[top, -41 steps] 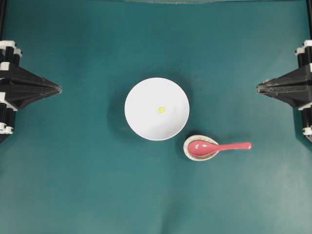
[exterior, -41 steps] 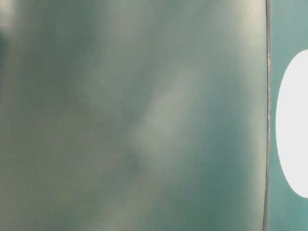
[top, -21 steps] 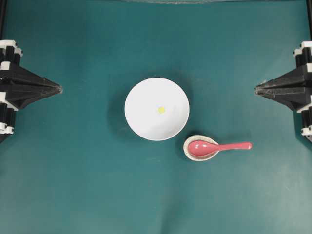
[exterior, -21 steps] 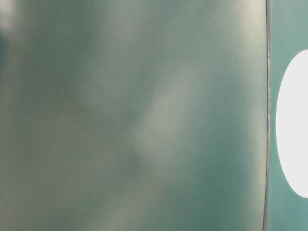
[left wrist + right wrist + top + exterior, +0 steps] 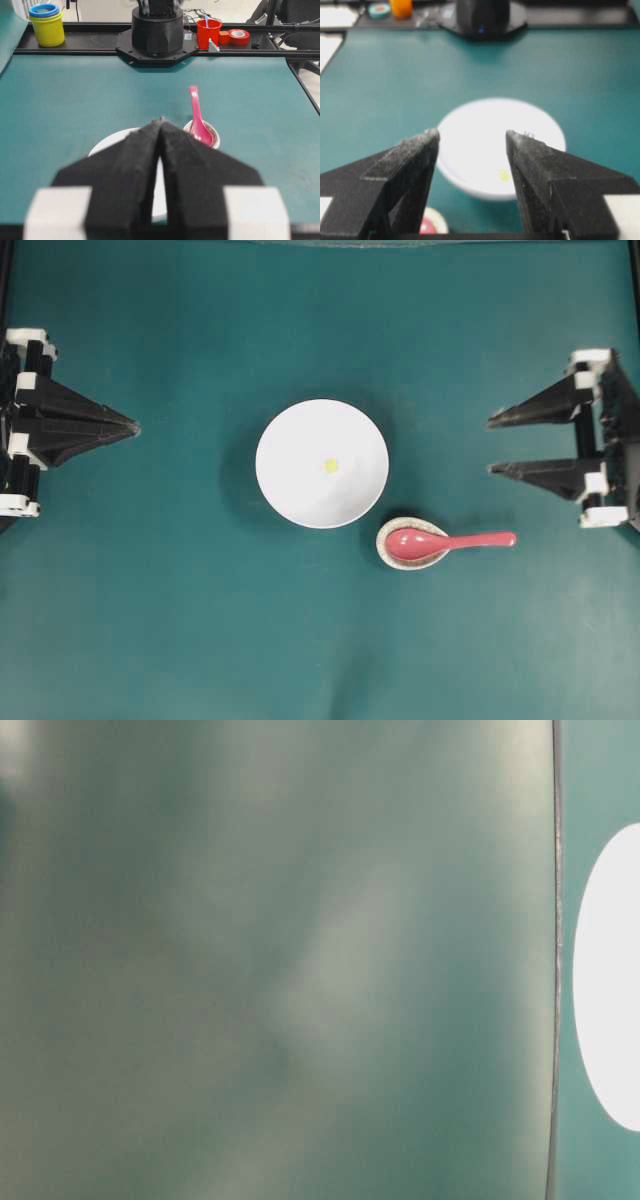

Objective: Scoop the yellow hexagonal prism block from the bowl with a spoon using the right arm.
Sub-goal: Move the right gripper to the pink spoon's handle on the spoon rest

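A teal table (image 5: pixel 150 620) is lying under two black robot arms, seen from overhead. A white bowl (image 5: pixel 290 490) is sitting near the middle of the table, and a tiny yellow block (image 5: pixel 331 466) is lying inside it, near the bowl's centre. Just beside the bowl, toward the table's near edge and to the right, a small speckled rest (image 5: pixel 384 550) is holding the scoop of a pink-red spoon (image 5: pixel 450 542); the spoon's handle is pointing toward the table's right edge and lying level. The right gripper (image 5: pixel 490 446) is hanging near the right edge, well apart from the spoon and the bowl, with its two fingers standing wide apart and gripping nothing. In the right wrist view the bowl (image 5: pixel 470 150) is showing between those spread fingers (image 5: pixel 420 150), with the block (image 5: pixel 504 175) visible as a blurred pale speck inside it. The left gripper (image 5: pixel 134 427) is hanging near the left edge, its fingers pressed together into a single point and carrying nothing. The left wrist view is showing those closed fingers (image 5: pixel 135 165) in front of the bowl (image 5: pixel 107 142), with the spoon (image 5: pixel 197 120) beyond. The table-level view is mostly a blur, with only a white curve of the bowl (image 5: pixel 610 990) at its right edge.
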Motion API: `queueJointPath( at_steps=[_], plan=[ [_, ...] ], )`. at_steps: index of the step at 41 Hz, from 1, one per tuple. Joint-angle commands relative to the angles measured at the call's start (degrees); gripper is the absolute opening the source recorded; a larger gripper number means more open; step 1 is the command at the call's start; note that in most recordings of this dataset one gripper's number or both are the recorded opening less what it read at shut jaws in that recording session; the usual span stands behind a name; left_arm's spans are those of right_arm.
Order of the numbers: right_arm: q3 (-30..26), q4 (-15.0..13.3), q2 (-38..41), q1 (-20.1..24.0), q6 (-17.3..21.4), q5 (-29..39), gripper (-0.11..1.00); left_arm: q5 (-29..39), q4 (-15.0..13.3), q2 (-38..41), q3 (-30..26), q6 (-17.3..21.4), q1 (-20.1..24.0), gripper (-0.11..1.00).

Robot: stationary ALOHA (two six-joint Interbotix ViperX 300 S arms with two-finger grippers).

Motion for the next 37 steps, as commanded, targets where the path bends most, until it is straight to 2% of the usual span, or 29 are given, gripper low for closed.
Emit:
queueJointPath(
  at_steps=[1, 14, 19, 30, 37],
  plan=[
    [0.7, 0.2, 4.3, 1.0, 1.0, -6.5, 0.59, -0.2, 0.2, 0.1, -1.1, 0.1, -0.1, -0.01],
    [4.7, 0.3, 21.4, 4.0, 4.5, -27.7, 0.59, 0.7, 0.2, -0.1, -1.1, 0.2, -0.1, -0.01],
    [5.4, 1.7, 26.8, 5.0, 5.1, -33.4, 0.59, 1.1, 0.2, -0.2, -1.1, 0.1, -0.1, -0.01],
    [6.2, 7.2, 37.2, 10.1, 5.3, -41.7, 0.59, 1.1, 0.2, -0.3, -1.1, 0.2, -0.1, -0.01],
    [6.1, 12.9, 42.9, 15.6, 5.4, -46.7, 0.59, 1.1, 0.2, -0.3, -1.1, 0.2, -0.1, -0.01]
  ],
)
